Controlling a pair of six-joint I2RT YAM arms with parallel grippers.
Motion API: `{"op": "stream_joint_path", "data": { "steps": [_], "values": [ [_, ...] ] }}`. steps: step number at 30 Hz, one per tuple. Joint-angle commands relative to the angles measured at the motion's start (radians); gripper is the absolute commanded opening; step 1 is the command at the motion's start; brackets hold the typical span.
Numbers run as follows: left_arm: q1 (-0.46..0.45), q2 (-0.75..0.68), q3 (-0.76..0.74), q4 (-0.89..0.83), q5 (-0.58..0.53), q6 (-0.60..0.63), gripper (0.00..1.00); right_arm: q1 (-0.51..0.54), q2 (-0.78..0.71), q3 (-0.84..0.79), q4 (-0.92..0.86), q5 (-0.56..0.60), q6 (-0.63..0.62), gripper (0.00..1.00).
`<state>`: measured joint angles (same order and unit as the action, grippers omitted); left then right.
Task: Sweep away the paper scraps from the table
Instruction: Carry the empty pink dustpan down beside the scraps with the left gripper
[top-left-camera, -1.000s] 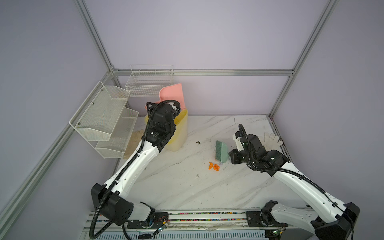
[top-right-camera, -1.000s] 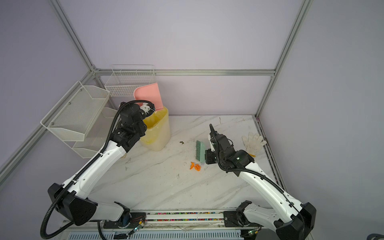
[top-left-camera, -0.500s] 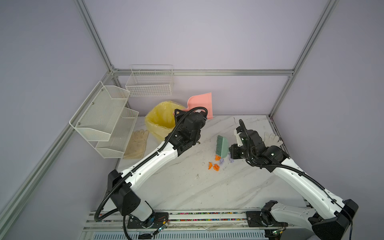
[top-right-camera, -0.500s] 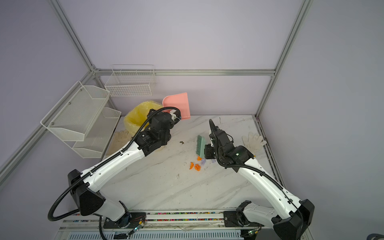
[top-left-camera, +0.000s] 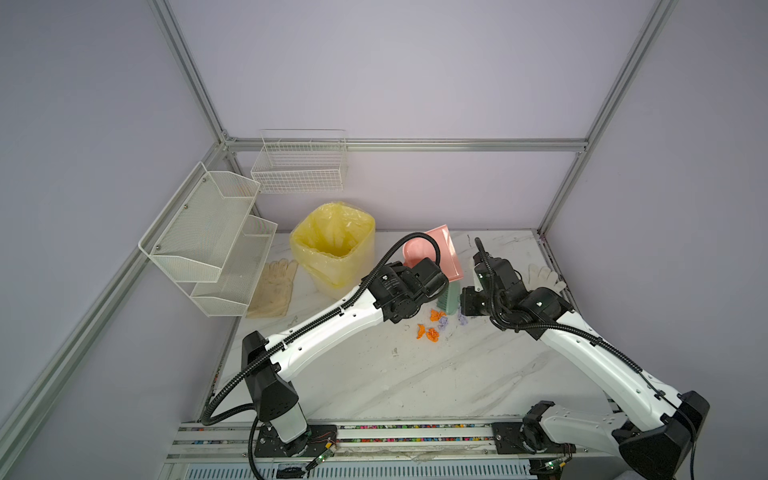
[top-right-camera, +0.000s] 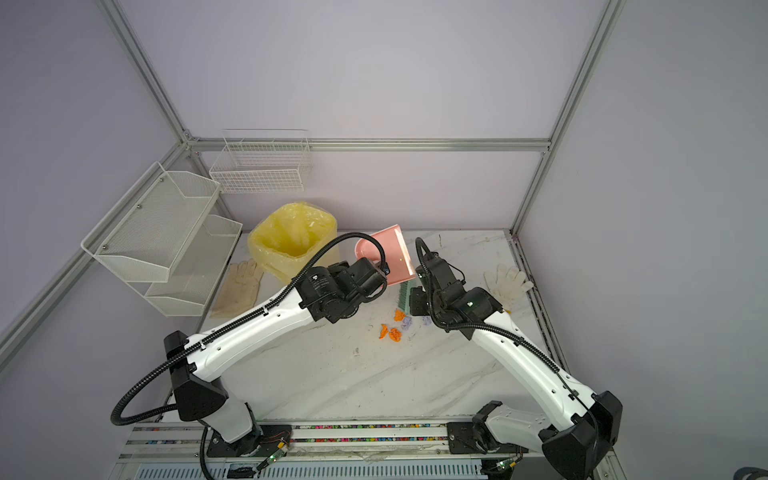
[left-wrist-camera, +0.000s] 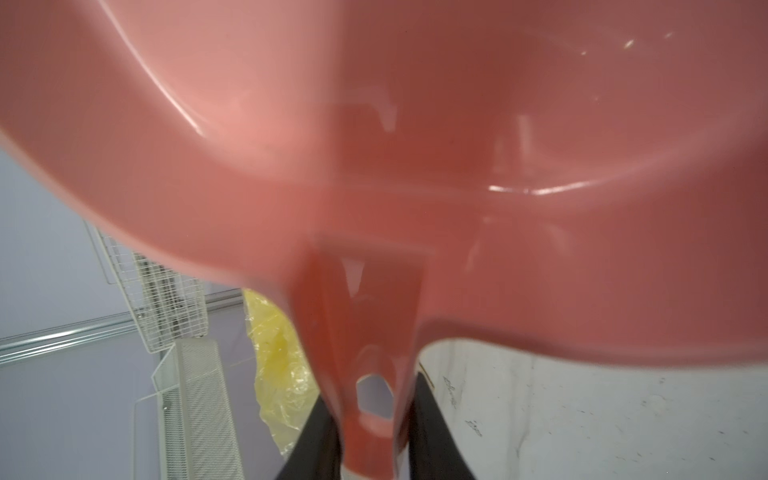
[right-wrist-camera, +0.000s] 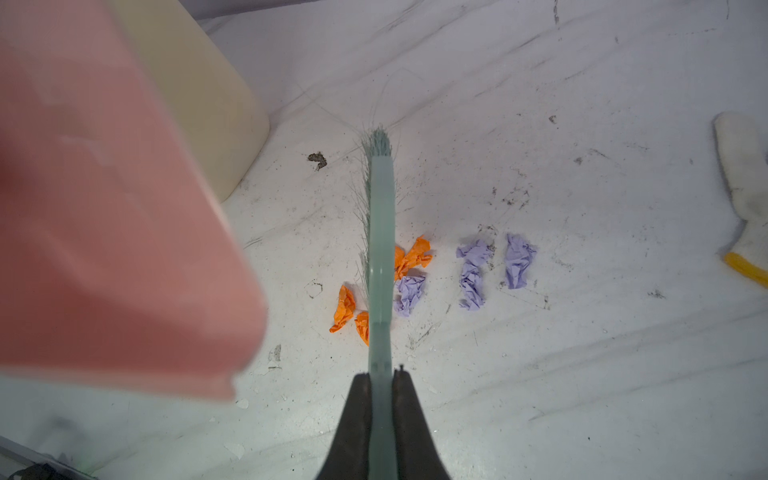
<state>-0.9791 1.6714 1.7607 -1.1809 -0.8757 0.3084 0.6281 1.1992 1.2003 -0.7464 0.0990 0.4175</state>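
Top views: pink dustpan (top-left-camera: 451, 259) now near paper scraps (top-left-camera: 432, 334), away from bin (top-left-camera: 328, 279)

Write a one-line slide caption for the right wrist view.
Right gripper clamps a green brush over orange and purple paper scraps on the table, pink dustpan nearby.

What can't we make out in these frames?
The left claw: cut off at the left wrist view's edge; its own arm hides it in both top views.
The pink plastic dustpan: a close blur in both wrist views.
The orange and purple paper scraps: the green bristle brush covers some in the right wrist view; too small to count in both top views.
The yellow-lined bin: bottom too dim in both top views.
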Motion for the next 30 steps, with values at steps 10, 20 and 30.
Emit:
{"op": "stream_joint_path", "data": {
  "steps": [10,20,30],
  "values": [
    [-0.013,-0.137,-0.357,-0.06,0.263,-0.403,0.15,-0.047,0.018,0.027,-0.021,0.102,-0.021,0.0],
    [0.017,-0.17,-0.654,0.12,0.409,-0.502,0.17,-0.053,0.09,0.136,0.008,0.017,-0.073,0.0],
    [0.049,-0.054,-0.673,0.159,0.415,-0.466,0.2,-0.012,0.103,0.08,0.174,-0.206,-0.015,0.0]
  ]
}}
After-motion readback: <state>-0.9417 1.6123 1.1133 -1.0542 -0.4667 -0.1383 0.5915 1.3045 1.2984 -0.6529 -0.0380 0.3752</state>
